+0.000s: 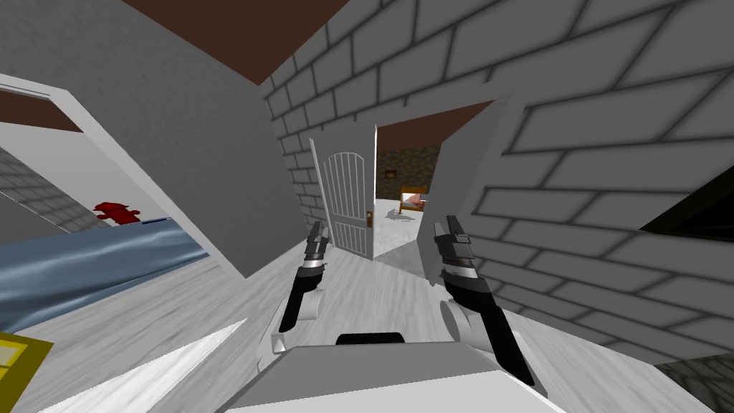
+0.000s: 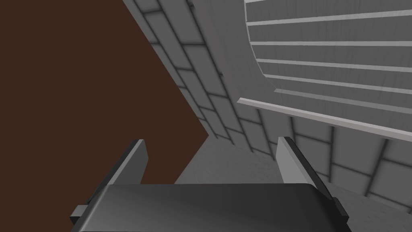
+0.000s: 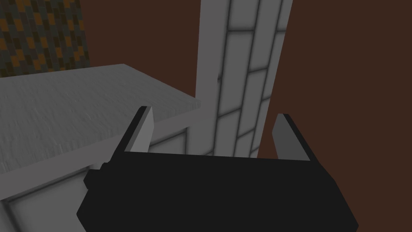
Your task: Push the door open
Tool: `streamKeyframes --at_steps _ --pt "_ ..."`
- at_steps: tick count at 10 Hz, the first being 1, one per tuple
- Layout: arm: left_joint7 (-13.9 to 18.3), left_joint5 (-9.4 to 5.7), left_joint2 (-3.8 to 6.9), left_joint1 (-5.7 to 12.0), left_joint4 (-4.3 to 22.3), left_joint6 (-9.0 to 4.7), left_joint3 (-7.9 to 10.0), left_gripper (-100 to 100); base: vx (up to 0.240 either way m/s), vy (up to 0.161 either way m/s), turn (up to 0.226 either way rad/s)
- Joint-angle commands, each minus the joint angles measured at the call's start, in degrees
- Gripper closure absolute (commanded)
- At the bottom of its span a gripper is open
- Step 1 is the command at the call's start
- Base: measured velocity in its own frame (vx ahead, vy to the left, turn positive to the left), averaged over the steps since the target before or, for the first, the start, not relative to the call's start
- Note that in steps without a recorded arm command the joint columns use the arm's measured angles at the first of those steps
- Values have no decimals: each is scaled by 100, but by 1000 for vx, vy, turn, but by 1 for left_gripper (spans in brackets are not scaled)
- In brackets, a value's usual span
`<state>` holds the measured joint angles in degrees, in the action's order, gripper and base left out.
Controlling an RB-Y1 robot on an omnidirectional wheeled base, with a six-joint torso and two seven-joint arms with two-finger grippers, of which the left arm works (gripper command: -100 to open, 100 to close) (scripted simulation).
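A white door [image 1: 350,197] with an arched, slatted panel and a small brown handle [image 1: 370,219] stands ajar ahead of me, at the left side of its doorway. My left gripper [image 1: 317,233] is raised just short of the door's left part, fingers open and empty. In the left wrist view the door's slatted panel [image 2: 330,52] lies past the open left gripper [image 2: 213,155]. My right gripper [image 1: 451,228] hangs by the doorway's right jamb [image 1: 459,186], apart from the door. In the right wrist view the right gripper [image 3: 213,129] is open with nothing between its fingers.
Grey brick walls [image 1: 609,215] close in on the right and behind the door. Through the opening a light floor and a small wooden piece of furniture [image 1: 413,199] show. To my left a second doorway reveals a blue cover [image 1: 86,262] and a red object [image 1: 117,212].
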<state>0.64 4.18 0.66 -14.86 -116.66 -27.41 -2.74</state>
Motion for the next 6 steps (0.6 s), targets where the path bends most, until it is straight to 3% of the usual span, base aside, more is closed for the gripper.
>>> streamKeyframes --at_steps 1,2,3,5,6 --pt "5 -19 28 130 257 29 -21 -100 61 3 -38" --pt "14 -42 54 266 431 29 -25 -100 76 14 -53" --pt "14 -42 54 266 508 29 -25 -100 52 15 -28" --pt "32 -89 104 554 937 27 -35 -100 72 5 -63" --pt "32 -89 104 554 1041 27 -35 -100 60 7 -21"
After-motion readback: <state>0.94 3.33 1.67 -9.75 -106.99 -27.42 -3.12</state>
